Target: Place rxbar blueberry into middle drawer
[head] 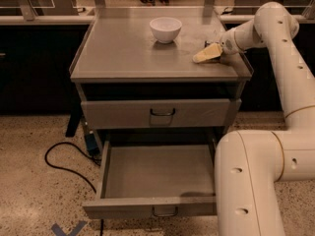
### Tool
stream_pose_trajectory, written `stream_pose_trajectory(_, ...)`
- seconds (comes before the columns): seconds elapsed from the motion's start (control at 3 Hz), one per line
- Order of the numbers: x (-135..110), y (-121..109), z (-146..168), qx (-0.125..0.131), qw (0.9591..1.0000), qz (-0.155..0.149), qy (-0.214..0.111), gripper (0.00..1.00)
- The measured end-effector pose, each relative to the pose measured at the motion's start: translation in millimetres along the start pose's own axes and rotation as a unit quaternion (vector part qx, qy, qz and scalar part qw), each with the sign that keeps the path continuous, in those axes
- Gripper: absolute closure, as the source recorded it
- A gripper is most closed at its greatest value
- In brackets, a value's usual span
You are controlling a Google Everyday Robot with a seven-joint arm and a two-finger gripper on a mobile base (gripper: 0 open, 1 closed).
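Well, the gripper (207, 53) is low on the right side of the cabinet top (123, 53), with its pale tips pointing left toward the middle. It is near the white bowl (165, 29) but not touching it. I cannot tell if the gripper is open or closed.

I cannot see the snack bar for sure. No dark bar shows on the bare part of the top or in the open drawer. My guess is that it sits right at the gripper, hidden by it. I cannot tell which way its long side runs.

The middle drawer (157, 173) is pulled out, and the part I can see has nothing in it. The upper drawer (162, 113) is closed.

The big thing for the next move is this: the open drawer lies well below the gripper, out past the front edge of the top and a bit to the left. The fat part of the arm (251, 181) covers the drawer's right corner, so I think the left and middle of it are the easy places to drop the bar.
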State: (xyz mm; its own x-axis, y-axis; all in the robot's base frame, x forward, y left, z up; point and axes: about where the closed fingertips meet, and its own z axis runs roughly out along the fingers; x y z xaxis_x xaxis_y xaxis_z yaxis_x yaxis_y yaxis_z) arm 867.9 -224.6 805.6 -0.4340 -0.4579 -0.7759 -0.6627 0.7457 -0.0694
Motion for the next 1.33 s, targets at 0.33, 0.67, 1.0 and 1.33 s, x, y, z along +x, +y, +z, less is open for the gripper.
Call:
stream_pose_trajectory(0.33,0.0,0.0,0.0,0.0,1.0,0.0,0.0,0.64)
stream_pose_trajectory(0.67,0.0,0.0,0.1,0.0,1.0,0.0,0.0,0.87)
stream_pose_trajectory(1.0,0.0,0.0,0.1,0.0,1.0,0.0,0.0,1.0)
stream_pose_trajectory(1.33,-0.1,0.0,0.0,0.0,1.0,0.0,0.0,1.0)
